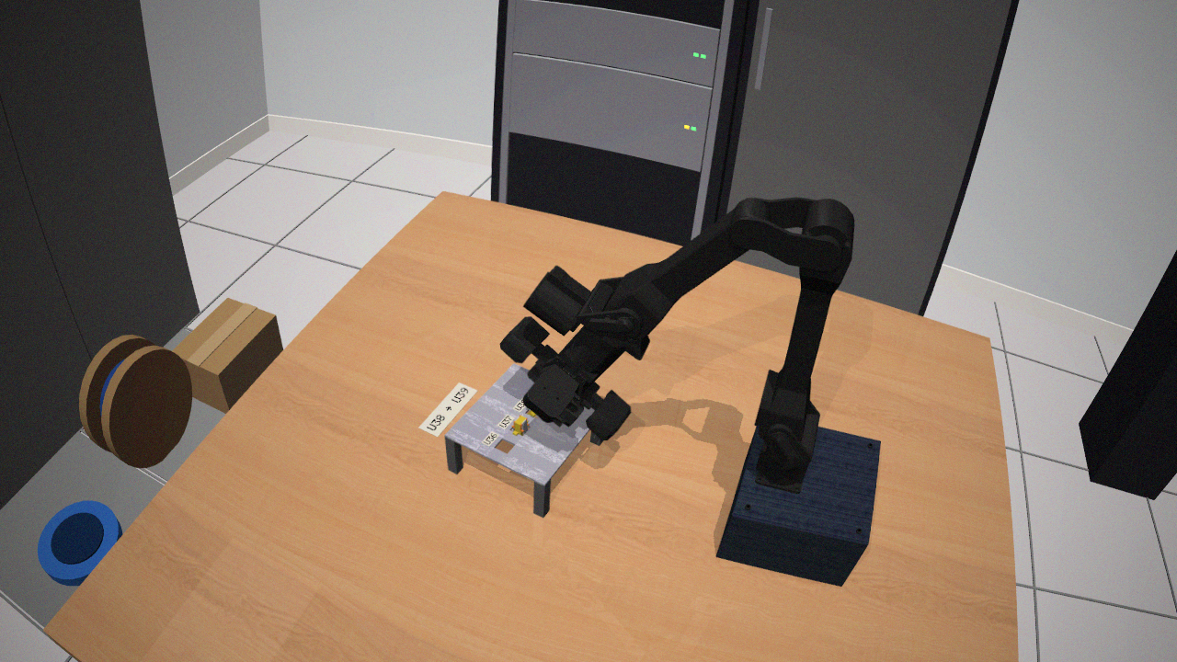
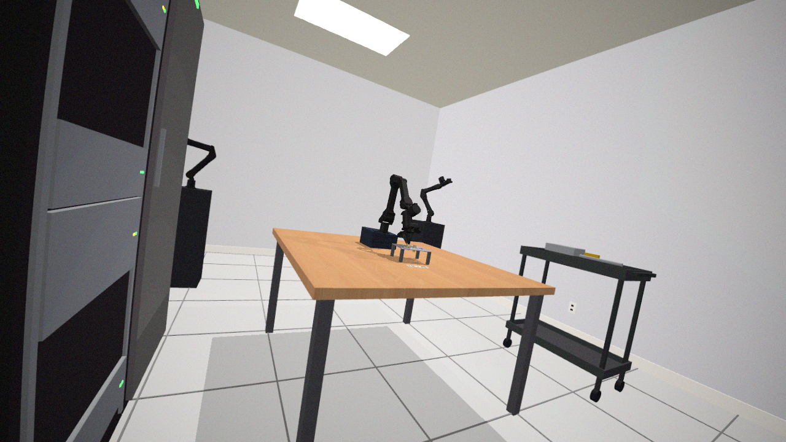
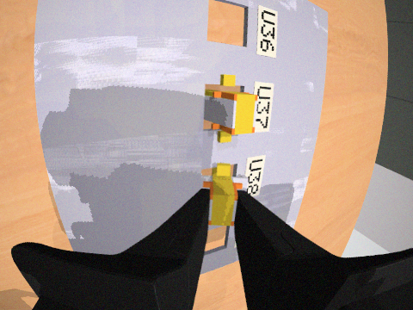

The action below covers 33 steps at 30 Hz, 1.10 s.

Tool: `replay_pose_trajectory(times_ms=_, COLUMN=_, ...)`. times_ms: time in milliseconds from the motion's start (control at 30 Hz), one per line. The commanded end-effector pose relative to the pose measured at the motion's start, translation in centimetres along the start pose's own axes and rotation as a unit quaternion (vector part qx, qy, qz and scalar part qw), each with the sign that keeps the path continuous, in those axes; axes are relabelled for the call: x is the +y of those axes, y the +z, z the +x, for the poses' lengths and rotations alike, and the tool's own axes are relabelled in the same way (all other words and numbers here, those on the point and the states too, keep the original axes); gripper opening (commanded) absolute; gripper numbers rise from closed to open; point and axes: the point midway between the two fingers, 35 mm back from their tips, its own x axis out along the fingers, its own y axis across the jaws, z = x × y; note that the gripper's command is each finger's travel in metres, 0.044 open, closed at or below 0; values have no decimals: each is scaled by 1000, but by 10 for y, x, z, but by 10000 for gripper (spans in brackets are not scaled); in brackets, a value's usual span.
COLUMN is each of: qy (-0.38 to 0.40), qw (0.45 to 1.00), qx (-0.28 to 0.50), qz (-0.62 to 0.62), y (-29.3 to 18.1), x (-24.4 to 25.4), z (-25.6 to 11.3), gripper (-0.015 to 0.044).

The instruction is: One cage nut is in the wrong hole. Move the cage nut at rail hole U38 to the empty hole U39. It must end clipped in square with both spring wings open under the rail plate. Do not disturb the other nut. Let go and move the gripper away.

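In the top view, we saw a rack cabinet (image 1: 609,107) with small green and yellow lights at the upper middle of the frame, and a dark grey door (image 1: 855,140) to its right. We noticed a brown-flanged spool (image 1: 148,407) at the left edge, just beside a taped cardboard box (image 1: 235,349), with a blue ring-shaped object (image 1: 51,559) at the lower left.

In the exterior view, we found a dark cart (image 2: 582,262) on casters at the right, a grey box (image 2: 564,249) and a small yellow item (image 2: 592,255) on its top shelf. We saw a wall outlet (image 2: 571,307) at the lower right and a bright ceiling panel (image 2: 351,24) at the top.
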Motion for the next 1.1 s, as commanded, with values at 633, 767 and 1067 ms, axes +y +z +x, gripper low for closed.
replay_pose_trajectory(times_ms=633, qy=2, qw=1000, qx=0, qz=1, y=0, x=1, z=2, gripper=35)
replay_pose_trajectory(times_ms=767, qy=4, qw=1000, qx=0, qz=1, y=0, x=1, z=2, gripper=35)
replay_pose_trajectory(times_ms=1067, qy=10, qw=1000, qx=0, qz=1, y=0, x=0, z=2, gripper=35)
